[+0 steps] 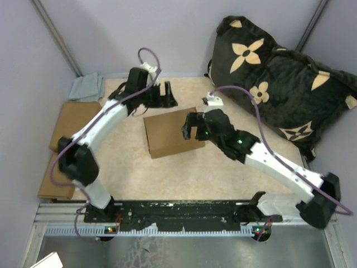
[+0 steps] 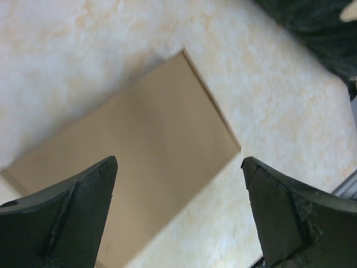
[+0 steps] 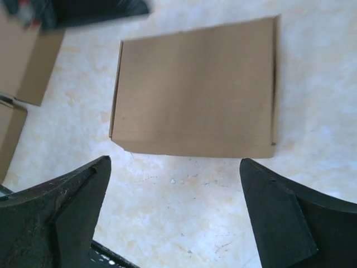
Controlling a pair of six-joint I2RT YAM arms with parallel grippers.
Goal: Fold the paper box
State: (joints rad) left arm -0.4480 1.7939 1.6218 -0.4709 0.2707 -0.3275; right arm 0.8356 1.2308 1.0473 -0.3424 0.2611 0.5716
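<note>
Paper box (image 1: 170,133) lies flat on the pale table (image 1: 167,173) as a closed brown rectangle with its lid panel up. It sits between the two sets of fingers: just ahead of the right gripper (image 1: 191,128) and a little back from the left gripper (image 1: 163,94). In the right wrist view the box (image 3: 195,95) sits beyond the fingertips, with a strip of bare table between them and its near long edge. The right fingers (image 3: 67,212) are spread wide and hold nothing. In the left wrist view the box (image 2: 139,162) runs slantwise under and between the left fingers (image 2: 72,218), which are also parted and empty. How high they hang above it cannot be told. It is thin, unprinted card, so it should be very light. The panels look stiff enough, but it will probably give at the creases and dent if pinched hard on a corner. The smooth face will likely slide on the table when pushed from one side only. A dark seam runs along the short edge (image 3: 274,84) off toward the right fingertip's side, and a fainter one along the opposite short edge. Those look like the places where a flap meets the wall, so they are the likeliest points for getting a fingertip under. A sound hold would be one finger pair pressing down on the middle of the lid while the other pinches the seam edge. The box already looks close to fully folded. The cardboard blocks (image 1: 72,125) stand well off, beyond the left fingers' outer side.
</note>
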